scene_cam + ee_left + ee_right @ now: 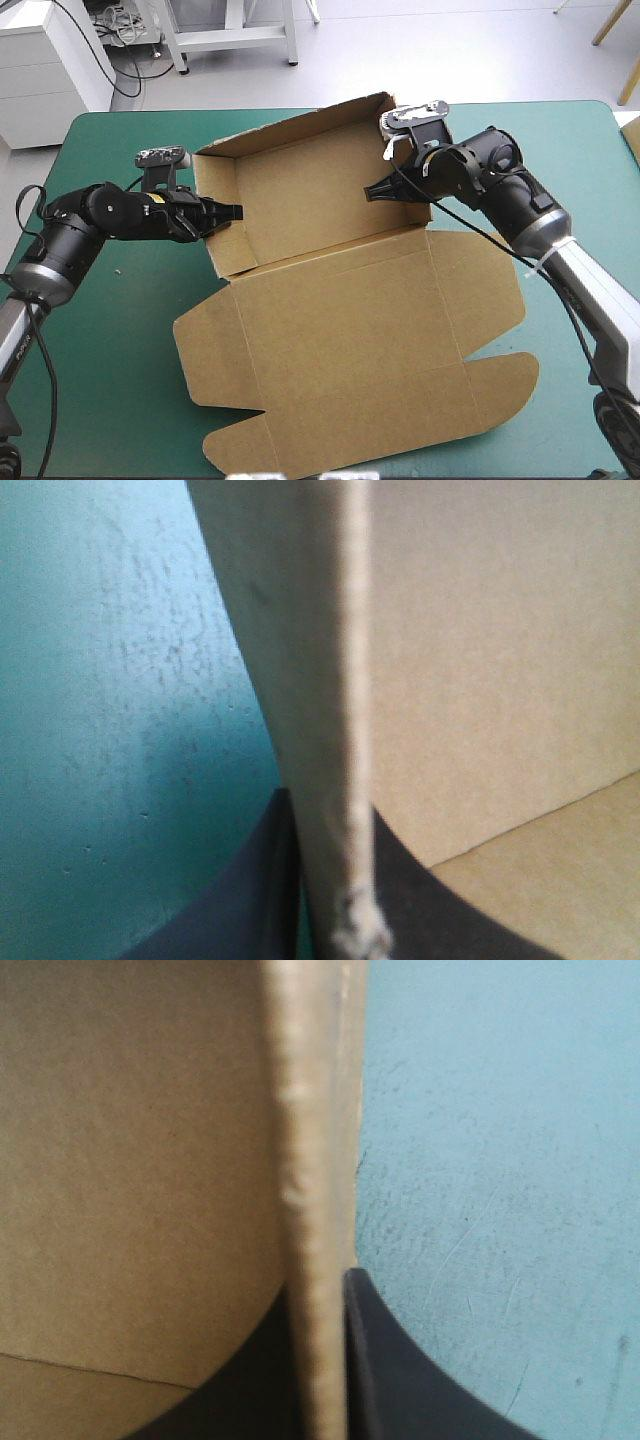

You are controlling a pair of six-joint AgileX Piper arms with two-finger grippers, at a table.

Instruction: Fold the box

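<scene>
The brown box [330, 330] is held up as an open tray [310, 195] over mid-table, its lid lying flat toward the near edge with rounded flaps out. My left gripper [232, 212] is shut on the tray's left side wall. In the left wrist view that wall [345, 680] runs edge-on between the black fingers [250, 890], with my left gripper [325, 825] pinching it. My right gripper [378, 190] is shut on the right side wall. In the right wrist view the wall's edge [315, 1210] rises between the fingers [400, 1370] of that gripper [320, 1295].
The teal-green cover [110, 330] shows bare to the left of the lid and again to the right of it [570, 400]. The lid's front flaps [300, 440] reach close to the table's near edge. The tray's back wall [300, 125] stands near the far edge.
</scene>
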